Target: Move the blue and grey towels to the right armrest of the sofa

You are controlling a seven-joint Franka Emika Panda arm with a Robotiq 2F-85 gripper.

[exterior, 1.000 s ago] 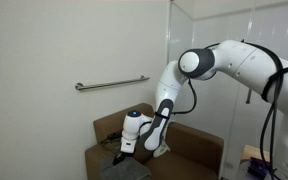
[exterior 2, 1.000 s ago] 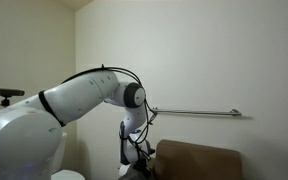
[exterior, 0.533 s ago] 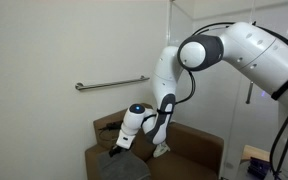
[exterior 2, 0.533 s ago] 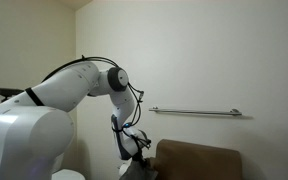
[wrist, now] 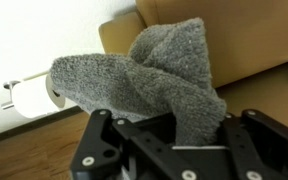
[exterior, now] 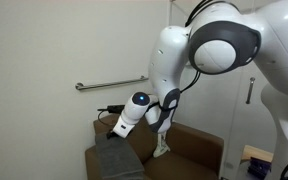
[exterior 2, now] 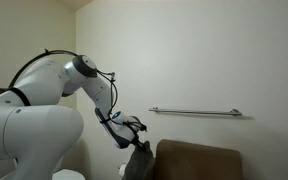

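The dark grey towel [wrist: 170,72] bunches up between the jaws of my gripper [wrist: 178,126], which is shut on it. In both exterior views the grey towel [exterior: 111,155] [exterior 2: 139,160] hangs lifted from the gripper [exterior: 115,134] [exterior 2: 136,137] over one end of the brown sofa [exterior: 189,146] [exterior 2: 199,160]. The sofa's right-hand end [exterior: 206,150] lies well away from the gripper. In the wrist view the sofa [wrist: 254,45] fills the background behind the cloth. The blue towel is out of view.
A metal grab rail [exterior: 112,84] [exterior 2: 194,112] runs along the white wall above the sofa. The arm's large white links fill much of both exterior views. A white roll [wrist: 29,95] hangs on the wall left of the sofa.
The jaws have shut on the grey towel and the gripper has lifted it off the sofa. The arm's upper links have swung closer to both exterior cameras.
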